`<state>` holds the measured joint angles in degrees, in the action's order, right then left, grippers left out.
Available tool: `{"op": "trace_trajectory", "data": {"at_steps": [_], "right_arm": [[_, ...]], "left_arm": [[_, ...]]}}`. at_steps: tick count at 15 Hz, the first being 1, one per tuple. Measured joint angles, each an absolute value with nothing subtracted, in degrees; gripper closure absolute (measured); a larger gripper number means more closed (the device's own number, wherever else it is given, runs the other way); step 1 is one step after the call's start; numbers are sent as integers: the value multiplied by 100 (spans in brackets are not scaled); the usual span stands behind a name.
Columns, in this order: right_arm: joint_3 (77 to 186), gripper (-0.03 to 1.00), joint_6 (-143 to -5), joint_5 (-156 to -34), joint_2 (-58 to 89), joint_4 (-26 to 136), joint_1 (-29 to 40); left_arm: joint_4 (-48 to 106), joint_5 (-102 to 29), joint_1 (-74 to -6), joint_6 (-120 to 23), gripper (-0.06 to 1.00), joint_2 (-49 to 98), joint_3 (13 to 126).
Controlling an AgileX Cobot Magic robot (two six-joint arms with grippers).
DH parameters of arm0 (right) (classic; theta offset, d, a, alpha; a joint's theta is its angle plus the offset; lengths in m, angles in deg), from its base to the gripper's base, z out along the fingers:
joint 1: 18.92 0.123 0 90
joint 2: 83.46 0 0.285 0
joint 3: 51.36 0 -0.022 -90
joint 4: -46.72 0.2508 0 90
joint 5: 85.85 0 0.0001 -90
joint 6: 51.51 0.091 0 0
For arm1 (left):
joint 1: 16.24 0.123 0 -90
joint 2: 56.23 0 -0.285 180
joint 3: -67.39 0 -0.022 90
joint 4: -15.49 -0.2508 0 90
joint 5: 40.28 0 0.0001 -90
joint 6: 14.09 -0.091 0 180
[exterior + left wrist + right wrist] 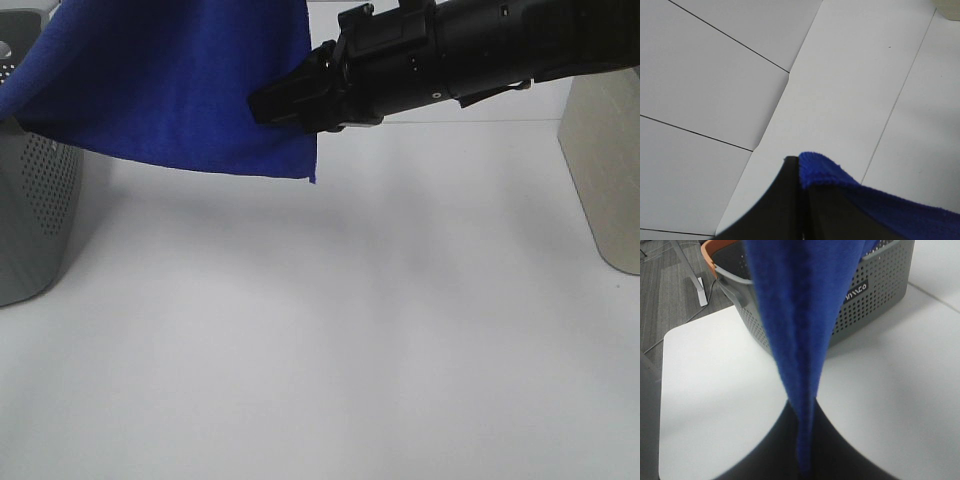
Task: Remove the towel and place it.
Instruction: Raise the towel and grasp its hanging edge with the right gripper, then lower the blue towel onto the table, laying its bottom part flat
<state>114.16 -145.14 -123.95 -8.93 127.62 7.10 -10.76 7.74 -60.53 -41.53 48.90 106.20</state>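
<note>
Right tool [270,105] (pinched tight) on towel [170,80]

White table [350,330] with a grey perforated basket [35,215] at left, a beige box [605,160] at right

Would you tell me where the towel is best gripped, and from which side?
Grip the towel at its side edge, coming in level from the right, as the right gripper does: it hangs as a flat sheet, so the thin edge fits between the jaws.
</note>
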Motion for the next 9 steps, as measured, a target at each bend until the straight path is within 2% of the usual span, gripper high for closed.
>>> {"op": "trace_trajectory", "data": {"at_steps": [3, 7, 9], "right_arm": [[11479, 95, -13213, -12453, -847, 11965, 710], [12579, 95, -9896, -13392, -847, 9697, 710], [13250, 95, -8435, -14045, -847, 8258, 710]], "left_arm": [[-1024, 785, -6053, -4153, 94, 4890, 10620], [-818, 653, -6053, -3832, 94, 4930, 10620], [-778, 184, -6048, -3334, 94, 4959, 10620]]}}
